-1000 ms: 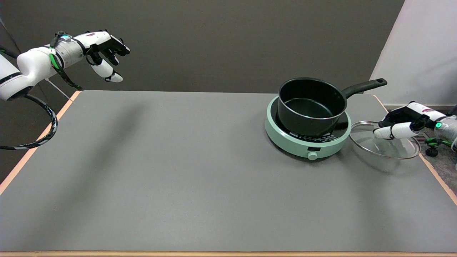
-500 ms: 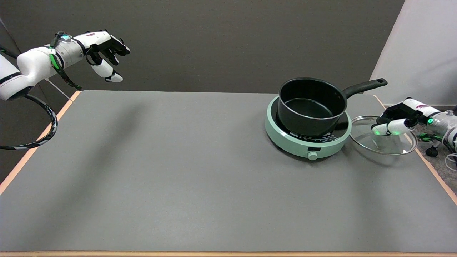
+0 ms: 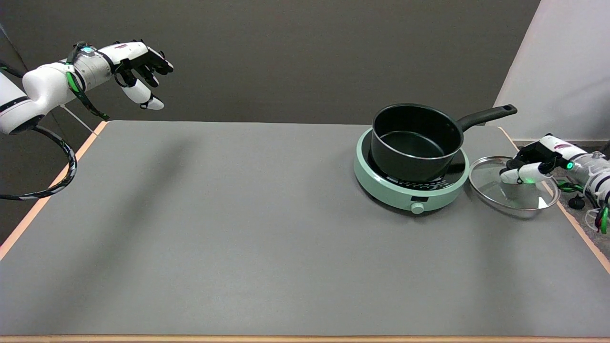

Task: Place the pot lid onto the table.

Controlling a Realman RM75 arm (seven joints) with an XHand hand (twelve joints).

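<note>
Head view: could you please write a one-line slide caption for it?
Right hand holds the glass pot lid low at the table beside the black pot on the green cooker.

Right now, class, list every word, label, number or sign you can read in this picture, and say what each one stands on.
No text can be read.
Cooker: pale markings ring the black top, and a small dark panel sits above the knob; too small to read.
Right hand: a small red-marked label on its white back; blurred.
Left hand: a similar small label; blurred.
Pot, pot lid and table: no writing visible.
</note>
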